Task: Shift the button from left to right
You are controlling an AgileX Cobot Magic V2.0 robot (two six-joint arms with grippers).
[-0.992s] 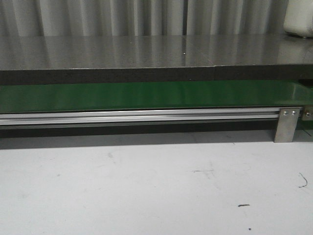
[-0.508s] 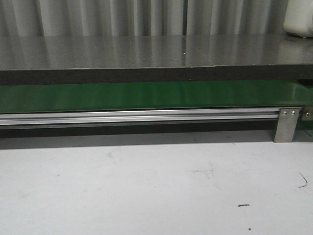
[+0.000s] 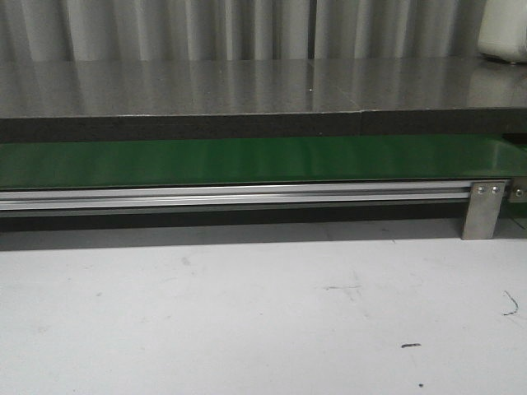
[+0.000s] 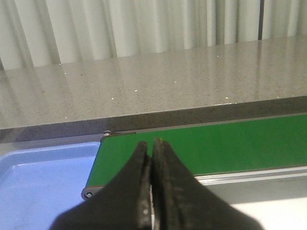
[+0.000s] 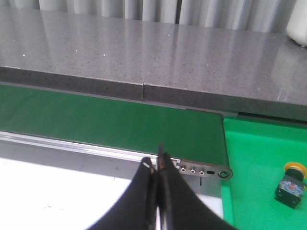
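The button [image 5: 290,184] is lying in the green tray [image 5: 249,158] just beyond the belt's [image 5: 110,122] right end, off to one side of the right fingers [image 5: 149,182], apparently delivered. Both right and left fingers [image 4: 144,187] are sitting pressed together, holding nothing. Little seems left.

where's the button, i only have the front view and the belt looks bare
Observer: The button shows only in the right wrist view, lying in the green tray past the belt's end.
Operator: is either arm holding something
Observer: No, the right gripper is shut on nothing, above the belt's rail.
Operator: and the left one
Observer: The left gripper is shut too, empty, near the belt's other end beside a blue tray.
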